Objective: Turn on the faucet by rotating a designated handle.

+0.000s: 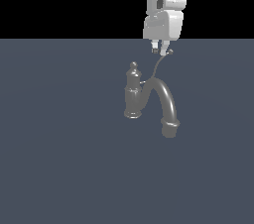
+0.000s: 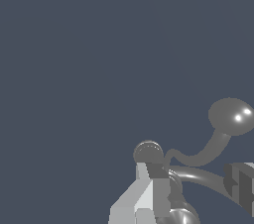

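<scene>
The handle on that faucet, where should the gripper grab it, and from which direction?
Probably near the ball tip of the handle, the far end of the thin S-curved lever, where leverage is greatest. Come from above: the gripper hangs over it there, and the tip stands clear of the faucet and its thick spout. Fingers should straddle the slim shaft.

Flat slate-grey floor (image 1: 59,168) fills lower part of ext. view, uniform, no markings. Plain black backdrop (image 1: 54,0) above it. Wrist view bg: same grey surface.

Boxy white-grey arm, end effector (image 1: 162,49) with short pale fingers.
</scene>
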Action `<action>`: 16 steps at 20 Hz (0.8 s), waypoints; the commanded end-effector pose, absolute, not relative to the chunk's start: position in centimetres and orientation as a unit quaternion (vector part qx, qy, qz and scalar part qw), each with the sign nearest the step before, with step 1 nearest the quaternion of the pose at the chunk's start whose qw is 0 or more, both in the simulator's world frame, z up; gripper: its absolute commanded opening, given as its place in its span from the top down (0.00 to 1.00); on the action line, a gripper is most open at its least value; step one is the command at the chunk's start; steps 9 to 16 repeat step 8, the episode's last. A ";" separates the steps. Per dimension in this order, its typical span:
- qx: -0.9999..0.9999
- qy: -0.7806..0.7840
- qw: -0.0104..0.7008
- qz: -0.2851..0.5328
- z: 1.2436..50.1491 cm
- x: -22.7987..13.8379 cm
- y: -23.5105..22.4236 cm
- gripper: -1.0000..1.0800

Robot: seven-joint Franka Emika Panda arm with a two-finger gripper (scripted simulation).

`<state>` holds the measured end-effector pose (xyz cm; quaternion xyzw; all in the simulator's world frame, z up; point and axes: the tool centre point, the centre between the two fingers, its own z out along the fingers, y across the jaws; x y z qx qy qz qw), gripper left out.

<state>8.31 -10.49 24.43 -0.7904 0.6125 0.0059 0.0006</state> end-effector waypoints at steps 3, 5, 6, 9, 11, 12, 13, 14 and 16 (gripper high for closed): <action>-0.784 0.621 0.000 0.000 24.3 9.7 -11.8 1.00; -0.783 0.621 0.000 0.000 24.3 10.2 -11.8 1.00; -0.783 0.622 0.000 0.000 24.3 10.4 -11.8 1.00; -0.783 0.622 0.000 0.000 24.3 10.7 -11.9 1.00; -0.783 0.622 0.000 0.000 24.3 10.7 -11.9 1.00; -0.783 0.622 0.000 0.000 24.3 10.7 -11.9 1.00; -0.783 0.622 0.000 0.000 24.3 10.7 -11.9 1.00; -0.783 0.622 0.000 0.000 24.3 10.7 -11.9 1.00; -0.783 0.622 0.000 0.000 24.3 10.7 -11.9 1.00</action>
